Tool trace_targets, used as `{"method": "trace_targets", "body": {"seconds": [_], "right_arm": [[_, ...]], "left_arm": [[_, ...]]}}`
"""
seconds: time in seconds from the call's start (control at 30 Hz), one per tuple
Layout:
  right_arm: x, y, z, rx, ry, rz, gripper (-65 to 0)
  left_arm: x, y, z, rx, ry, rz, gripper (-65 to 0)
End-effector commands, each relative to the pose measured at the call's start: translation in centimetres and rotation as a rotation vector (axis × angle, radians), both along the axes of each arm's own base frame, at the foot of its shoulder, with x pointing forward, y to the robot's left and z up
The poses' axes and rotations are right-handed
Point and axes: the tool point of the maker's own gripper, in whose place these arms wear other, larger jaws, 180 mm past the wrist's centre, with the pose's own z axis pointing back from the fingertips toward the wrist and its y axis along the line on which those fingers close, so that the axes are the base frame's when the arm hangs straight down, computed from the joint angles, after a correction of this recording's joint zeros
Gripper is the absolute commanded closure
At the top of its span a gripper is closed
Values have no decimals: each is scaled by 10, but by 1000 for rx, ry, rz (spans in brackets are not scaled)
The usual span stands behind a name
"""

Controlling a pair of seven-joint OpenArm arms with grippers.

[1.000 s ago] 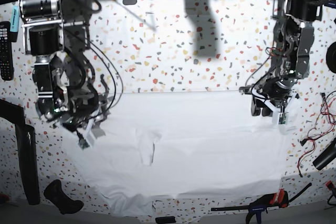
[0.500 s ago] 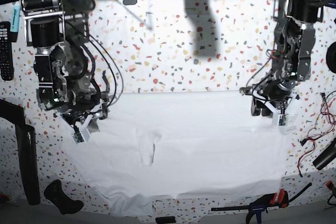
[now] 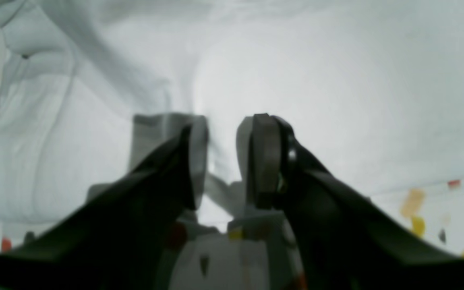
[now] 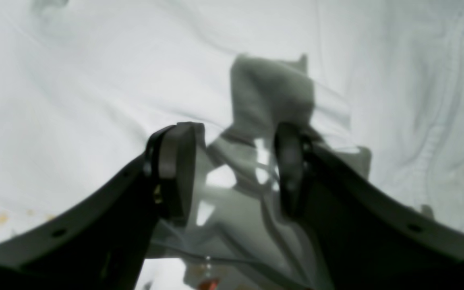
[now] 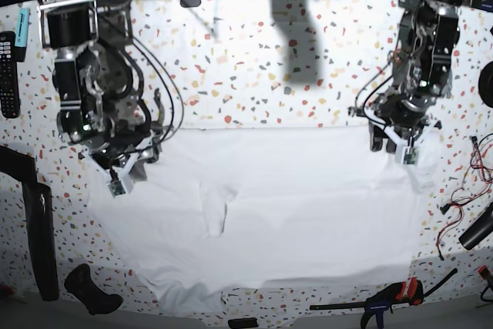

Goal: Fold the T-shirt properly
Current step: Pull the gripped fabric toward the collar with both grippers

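White T-shirt (image 5: 262, 206) folded once mid-frame; more folds left. Left gripper (image 3: 222, 161) narrow, right gripper (image 4: 232, 169) wide, both holding the shirt's far edge.

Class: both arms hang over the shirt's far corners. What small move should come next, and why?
Probably keep both grippers on the T-shirt far edge and draw it toward the far side of the table. The left gripper and right gripper hold the cloth near its far corners.

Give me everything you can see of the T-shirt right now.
The T-shirt is plain white soft cloth, spread wide and mostly flat on the speckled table. Its far edge runs straight; the near edge is uneven and bunched at one corner. A small raised fold sits near the middle. Both wrist views show tools holding the cloth's far edge.
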Motion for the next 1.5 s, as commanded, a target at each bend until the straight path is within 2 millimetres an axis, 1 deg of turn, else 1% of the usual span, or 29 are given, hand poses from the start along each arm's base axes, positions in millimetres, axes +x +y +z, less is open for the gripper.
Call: {"method": "trace_targets", "body": {"seconds": [0.0, 0.13, 0.27, 0.37, 0.5, 0.63, 0.8, 0.87, 0.97, 1.07, 1.23, 1.3, 1.33, 1.4, 1.47], "right_arm": [[1, -1, 8, -10, -15, 17, -320], [-15, 6, 4, -14, -5, 39, -320], [-32, 4, -9, -24, 43, 40, -320], [-44, -1, -17, -33, 75, 30, -320], [-56, -15, -20, -29, 85, -16, -320], [-69, -23, -13, -29, 63, -41, -320], [-88, -17, 1, -37, 27, -21, -320], [-96, -16, 4, -44, 28, -16, -320], [-108, -20, 6, -55, 37, -24, -320], [-119, -29, 6, -64, 45, -47, -320], [-136, -50, 4, -83, 68, -100, -320], [-140, -56, 4, -88, 71, -118, -320], [-140, -58, 4, -90, 71, -124, -320], [-140, -59, 5, -87, 69, -129, -320], [-140, -58, 5, -79, 68, -130, -320]], "left_arm": [[-3, -2, 1, 6, 20, -16, -194], [-9, -4, 5, 13, 16, -27, -194], [-13, 6, 6, 46, 42, -15, -194], [-16, 17, 10, 74, 32, -1, -194], [-29, 23, 12, 100, 37, -18, -194], [-47, 14, 13, 93, 39, -41, -194], [-65, -5, 30, 73, 10, -85, -194], [-73, -11, 36, 68, 8, -100, -194], [-86, -18, 43, 57, 5, -109, -194], [-99, -19, 43, 57, 18, -98, -194], [-117, -17, 32, 96, 55, -107, -194], [-118, -17, 32, 96, 54, -107, -194], [-114, -17, 35, 95, 35, -107, -194], [-98, -16, 47, 118, -33, -112, -194], [-76, -15, 65, 149, -122, -118, -194]]}}
